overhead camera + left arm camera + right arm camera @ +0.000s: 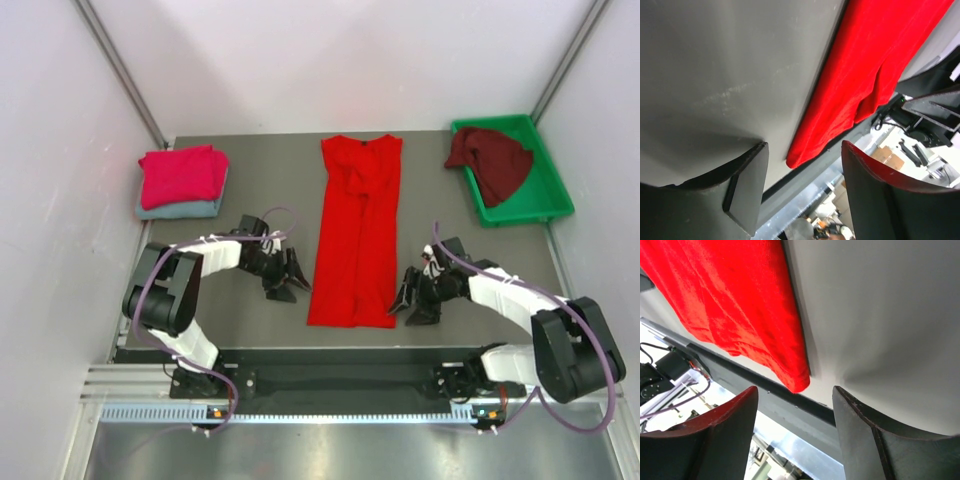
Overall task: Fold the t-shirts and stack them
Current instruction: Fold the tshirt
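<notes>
The left hand (285,285) and right hand (412,303), both apart and empty, flank the bright red t-shirt (357,235).

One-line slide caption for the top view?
Left hand and right hand, open, flank the near end of the folded red shirt; pink shirt stacked on grey-blue shirt, maroon shirt in tray.

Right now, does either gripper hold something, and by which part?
Nothing is held. The left gripper and right gripper stand open beside the near corners of the bright red t-shirt.
</notes>
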### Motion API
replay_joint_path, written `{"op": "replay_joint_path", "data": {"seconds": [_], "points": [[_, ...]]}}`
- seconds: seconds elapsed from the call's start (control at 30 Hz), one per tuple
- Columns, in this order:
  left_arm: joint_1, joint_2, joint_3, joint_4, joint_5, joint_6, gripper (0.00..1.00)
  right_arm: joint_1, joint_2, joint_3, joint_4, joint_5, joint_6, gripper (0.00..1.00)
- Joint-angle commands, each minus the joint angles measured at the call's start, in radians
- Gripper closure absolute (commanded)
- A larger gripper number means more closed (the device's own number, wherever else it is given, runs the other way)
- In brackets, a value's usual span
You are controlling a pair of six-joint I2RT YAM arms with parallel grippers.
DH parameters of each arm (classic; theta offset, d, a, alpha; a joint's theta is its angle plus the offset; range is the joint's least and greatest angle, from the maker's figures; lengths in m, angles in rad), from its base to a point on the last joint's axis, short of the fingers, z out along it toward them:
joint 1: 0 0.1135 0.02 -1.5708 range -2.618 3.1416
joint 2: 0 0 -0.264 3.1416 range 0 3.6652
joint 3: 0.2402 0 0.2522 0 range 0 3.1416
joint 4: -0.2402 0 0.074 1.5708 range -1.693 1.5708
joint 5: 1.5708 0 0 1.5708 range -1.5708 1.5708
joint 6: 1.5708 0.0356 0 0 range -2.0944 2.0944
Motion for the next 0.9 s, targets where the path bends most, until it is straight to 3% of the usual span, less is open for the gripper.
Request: {"op": "replay_joint_path", "data": {"seconds": [0.0, 0.5, 0.87], "points": [[-0.018, -0.003, -0.036, 0.032, -0.01, -0.01, 0.35, 0.026, 0.016, 0.003, 0.059, -0.023, 0.038, 0.39], [-0.082, -0.037, -0.163, 0.127, -0.018, -0.112, 0.45, 0.056, 0.104, 0.006, 0.146, -0.001, 0.059, 0.46], [-0.124, 0.038, -0.146, 0.187, -0.01, -0.142, 0.68, 0.083, 0.162, 0.006, 0.185, -0.023, 0.077, 0.53]]}}
